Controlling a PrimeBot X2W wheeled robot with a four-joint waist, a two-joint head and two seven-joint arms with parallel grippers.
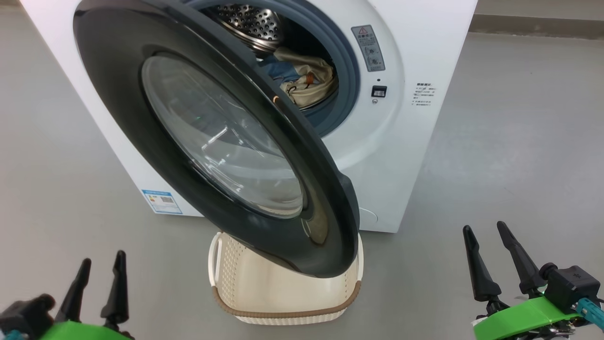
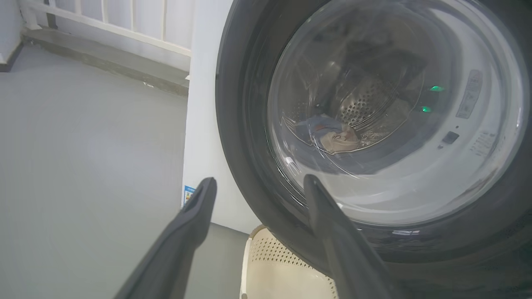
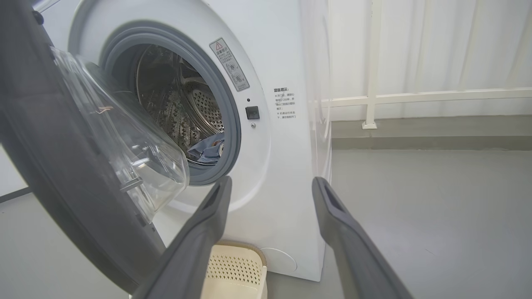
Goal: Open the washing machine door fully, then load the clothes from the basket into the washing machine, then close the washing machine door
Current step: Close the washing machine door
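At the near left, your left fingers (image 1: pixel 116 288) point up and stand wide apart, with nothing between them. Far from them, on the lower left corner of the washing machine (image 1: pixel 424 52), there is a blue label sticker (image 1: pixel 162 201). The washing machine door (image 1: pixel 118 94) is next: a big round glossy black ring with a bulging clear glass porthole in its middle. It stands partly open, swung out toward you from its left side, so it covers the left part of the opening. Its lowest edge hangs over the basket (image 1: pixel 283 314), a cream perforated one with a brown rim, which stands on the grey floor (image 1: pixel 519 156) just in front of the machine. To the right of the door edge you see the grey-blue gasket (image 1: pixel 348 66) and the steel drum (image 1: pixel 250 21); the clothes (image 1: pixel 306 82), one light blue and one cream, lie inside it. At the near right, your right fingers (image 1: pixel 479 269) are also spread wide and hold nothing.
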